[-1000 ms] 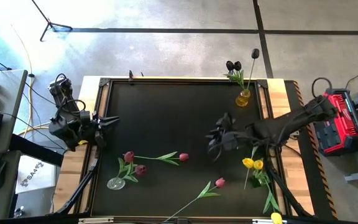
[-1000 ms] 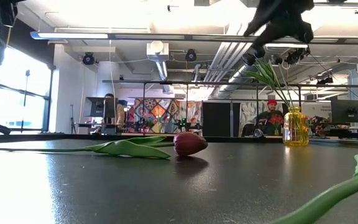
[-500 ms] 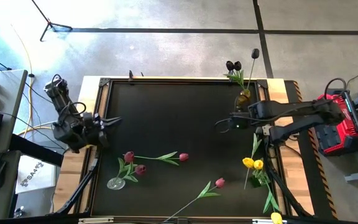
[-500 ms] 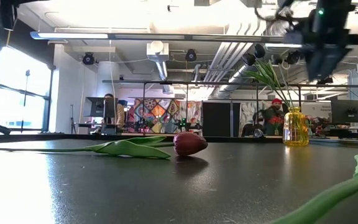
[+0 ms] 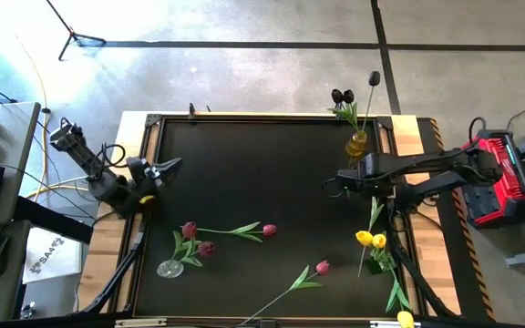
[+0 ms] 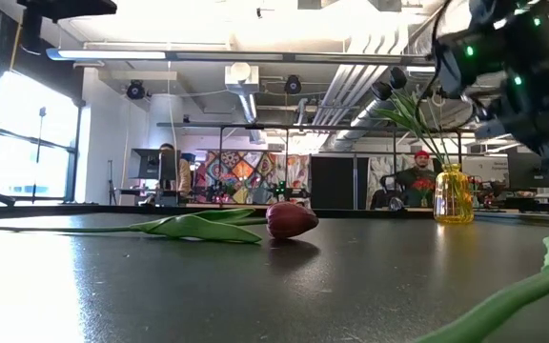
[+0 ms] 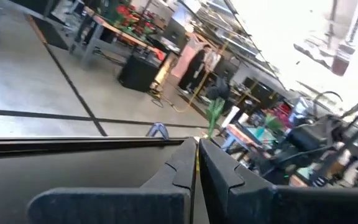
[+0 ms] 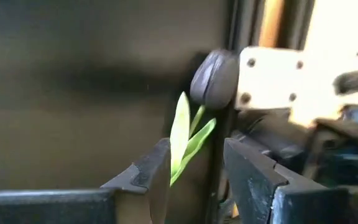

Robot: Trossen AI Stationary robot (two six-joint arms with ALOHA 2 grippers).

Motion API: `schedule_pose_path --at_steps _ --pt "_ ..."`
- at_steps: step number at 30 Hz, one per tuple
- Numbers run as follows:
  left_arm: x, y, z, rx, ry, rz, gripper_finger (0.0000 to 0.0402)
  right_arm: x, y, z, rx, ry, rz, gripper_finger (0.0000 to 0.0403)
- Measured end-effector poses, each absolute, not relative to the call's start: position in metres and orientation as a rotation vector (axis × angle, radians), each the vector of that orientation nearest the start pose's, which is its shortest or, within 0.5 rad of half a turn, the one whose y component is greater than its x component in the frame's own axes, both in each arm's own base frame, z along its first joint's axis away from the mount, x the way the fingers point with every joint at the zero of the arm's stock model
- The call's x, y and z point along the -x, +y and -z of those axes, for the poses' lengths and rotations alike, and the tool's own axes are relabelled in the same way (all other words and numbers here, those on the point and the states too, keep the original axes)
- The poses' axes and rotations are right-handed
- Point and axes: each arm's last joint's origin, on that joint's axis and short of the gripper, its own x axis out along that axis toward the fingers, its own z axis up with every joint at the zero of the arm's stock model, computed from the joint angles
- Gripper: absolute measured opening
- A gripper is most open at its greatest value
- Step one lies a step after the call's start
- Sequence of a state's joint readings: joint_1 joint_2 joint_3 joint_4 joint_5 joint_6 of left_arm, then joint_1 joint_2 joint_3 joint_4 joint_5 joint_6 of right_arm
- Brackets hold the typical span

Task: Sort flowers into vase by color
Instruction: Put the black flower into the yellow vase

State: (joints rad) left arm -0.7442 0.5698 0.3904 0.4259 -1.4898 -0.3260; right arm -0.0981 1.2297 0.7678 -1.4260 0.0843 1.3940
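Near the desk's (image 5: 244,146) right edge the right gripper (image 8: 194,177), fingers parted above a dark purple tulip (image 8: 213,78) lying on the table, should go down and close firmly before carrying it to the yellow vase (image 5: 357,143); the left gripper (image 5: 167,168) waits shut, empty.

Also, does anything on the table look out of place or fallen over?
One yellow tulip head lies at the very edge of the table, lower right in the high view, apart from the others; it could slip off. The yellow vase stands upright.
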Motion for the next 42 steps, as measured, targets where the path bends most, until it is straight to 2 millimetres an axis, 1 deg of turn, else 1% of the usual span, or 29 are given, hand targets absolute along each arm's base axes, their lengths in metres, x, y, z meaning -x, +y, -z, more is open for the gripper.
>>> schedule_pose_path --at_steps 2,3,6,9,12,14,18,22,25,28,32,35,38,42 --pt "-0.108 -0.057 -0.279 0.540 -0.237 -0.692 0.0006 -0.144 -0.016 -0.194 -0.985 1.460 1.394 0.0138" --pt "-0.109 -0.056 -0.279 0.536 -0.237 -0.666 0.0006 -0.144 -0.016 -0.193 -0.986 1.463 1.406 0.0138" --pt "-0.116 -0.056 -0.278 0.521 -0.232 -0.568 0.0006 -0.147 -0.018 -0.198 -0.996 1.431 1.439 0.0131" --pt "-0.126 -0.057 -0.275 0.463 -0.203 -0.441 0.0006 -0.146 -0.019 -0.197 -1.036 1.457 1.444 0.0108" --pt "-0.135 -0.057 -0.273 0.431 -0.182 -0.356 0.0006 -0.150 -0.017 -0.194 -1.073 1.483 1.356 0.0080" --pt "-0.140 -0.054 -0.271 0.432 -0.176 -0.341 0.0006 -0.154 -0.017 -0.193 -1.077 1.493 1.274 0.0063" --pt "-0.145 -0.047 -0.270 0.431 -0.177 -0.327 0.0017 -0.158 -0.013 -0.188 -1.042 1.579 1.201 0.0048" --pt "-0.149 -0.040 -0.270 0.437 -0.182 -0.312 0.0056 -0.167 -0.009 -0.181 -1.108 1.646 1.112 0.0059" --pt "-0.150 -0.035 -0.270 0.430 -0.182 -0.334 0.0089 -0.173 -0.005 -0.175 -1.170 1.706 1.049 0.0078" --pt "-0.152 -0.029 -0.268 0.416 -0.171 -0.373 0.0109 -0.177 -0.001 -0.168 -1.208 1.780 1.027 0.0098" --pt "-0.153 -0.024 -0.264 0.393 -0.138 -0.396 0.0117 -0.181 0.004 -0.160 -1.235 1.848 1.039 0.0116" --pt "-0.154 -0.022 -0.261 0.375 -0.106 -0.406 0.0117 -0.183 0.009 -0.154 -1.207 1.889 1.049 0.0118" --pt "-0.154 -0.020 -0.258 0.362 -0.084 -0.420 0.0117 -0.185 0.015 -0.150 -1.176 1.941 1.001 0.0119" --pt "-0.155 -0.018 -0.256 0.341 -0.059 -0.441 0.0117 -0.188 0.023 -0.143 -1.087 1.991 0.872 0.0119"
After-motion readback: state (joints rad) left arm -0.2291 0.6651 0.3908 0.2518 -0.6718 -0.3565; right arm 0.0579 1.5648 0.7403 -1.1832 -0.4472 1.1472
